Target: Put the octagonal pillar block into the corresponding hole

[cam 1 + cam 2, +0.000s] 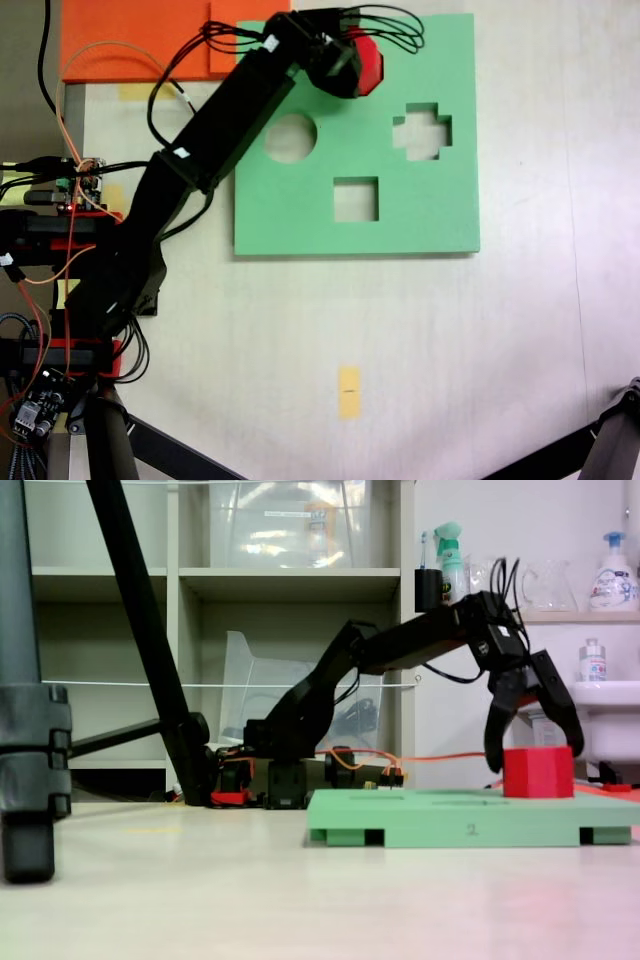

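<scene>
The red octagonal pillar block (538, 775) stands upright on the far right part of the green foam board (440, 818). My gripper (535, 762) comes down over it with one finger against each side, not yet shut on it. From above, the block (370, 62) shows red at the board's (300, 220) top edge, half covered by the gripper (350, 65). The corresponding hole is hidden beneath the block and gripper. I cannot tell whether the block's base is inside it or resting on the board.
The board has a round cutout (290, 138), a cross cutout (422, 132) and a square cutout (356, 199). An orange foam sheet (130, 40) lies at the top left, a yellow tape mark (348, 390) below. Cables and circuit boards (70, 185) sit left; tripod legs (140, 620) stand nearby.
</scene>
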Robot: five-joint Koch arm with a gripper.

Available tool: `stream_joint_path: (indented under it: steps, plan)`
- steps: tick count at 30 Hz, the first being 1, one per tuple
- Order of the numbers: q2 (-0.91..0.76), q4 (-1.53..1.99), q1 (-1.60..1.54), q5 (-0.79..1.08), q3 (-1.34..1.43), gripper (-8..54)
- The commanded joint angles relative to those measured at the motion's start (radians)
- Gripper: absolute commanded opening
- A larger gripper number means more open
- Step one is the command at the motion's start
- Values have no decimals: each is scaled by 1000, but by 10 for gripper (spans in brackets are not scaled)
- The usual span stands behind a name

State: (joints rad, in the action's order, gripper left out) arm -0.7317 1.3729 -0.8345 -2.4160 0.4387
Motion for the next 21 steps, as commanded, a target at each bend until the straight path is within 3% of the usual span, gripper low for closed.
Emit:
stream_joint_path:
  steps: [1,5,7,14,16,19,21]
  plan:
    - [-21,-54,-12,40,-25,384]
    - [-14,-48,-11,44,-25,414]
    - [-25,-29,-20,38,-25,521]
    - [-147,95,-32,44,-28,521]
    - [-209,144,-32,115,-28,521]
    - [-388,273,-5,436,-23,520]
    - [-462,288,54,503,-25,520]
